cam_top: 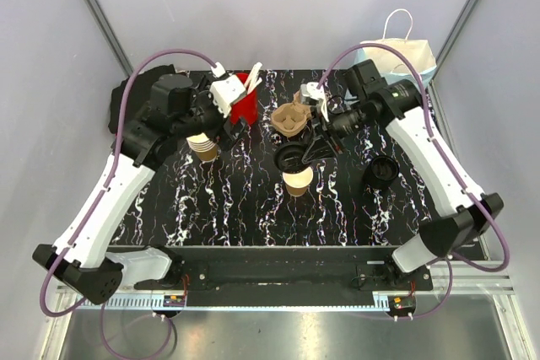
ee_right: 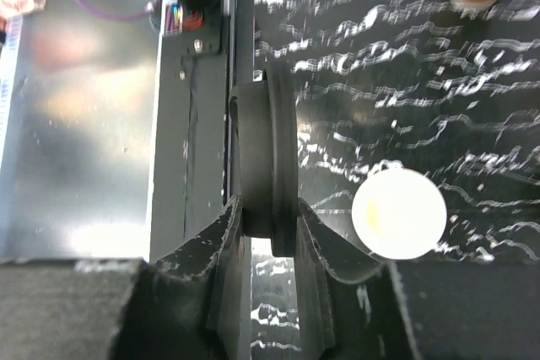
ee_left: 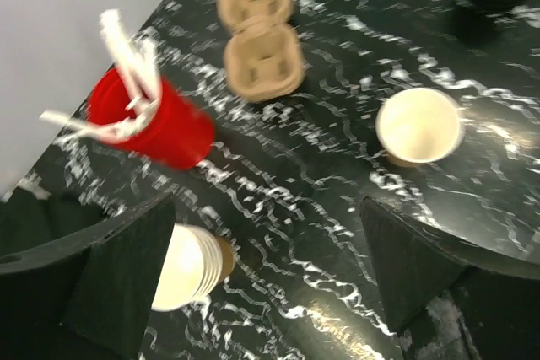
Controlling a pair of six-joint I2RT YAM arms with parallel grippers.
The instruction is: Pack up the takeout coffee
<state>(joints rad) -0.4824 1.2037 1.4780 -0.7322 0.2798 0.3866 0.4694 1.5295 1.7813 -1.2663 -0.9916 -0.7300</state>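
Looking early-ish: takeout coffee [cam_top: 297, 181] sits uncapped mid-worktop, beside the empty carrier [cam_top: 289, 118]. Right end effector [ee_right: 268, 223] pinches a black lid [ee_right: 263, 141] edge-on; left end effector [ee_left: 266, 271] gapes wide, empty. Lidding and packing remain, I reckon.

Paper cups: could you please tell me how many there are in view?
1 lone cup stands at centre; a nested stack to its left holds several more, exact number unclear.
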